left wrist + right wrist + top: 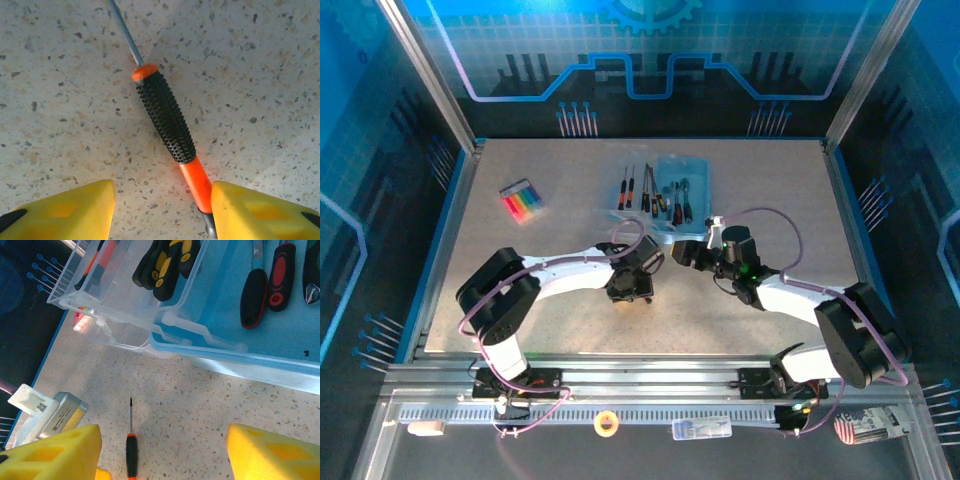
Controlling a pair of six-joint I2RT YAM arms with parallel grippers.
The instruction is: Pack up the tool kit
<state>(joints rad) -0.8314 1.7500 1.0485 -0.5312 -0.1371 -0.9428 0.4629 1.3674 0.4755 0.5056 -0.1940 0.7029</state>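
Low in the left wrist view, my left claw (162, 195) stands released. Its yellow fingers (75, 210) are spread above the table (260, 60), gripping nothing. A screwdriver (165, 120) lies flat there, running from upper left to lower right, with its orange butt just beside the right-hand finger. My right claw (164, 440) is released too and has nothing between its fingers. It hangs near the open tool case (225, 305), which fills the upper part of that view and already holds other tools. I judge this loose screwdriver is the piece in hand. Next I would centre the left claw over the black grip, clench, lift, and carry it to the case.
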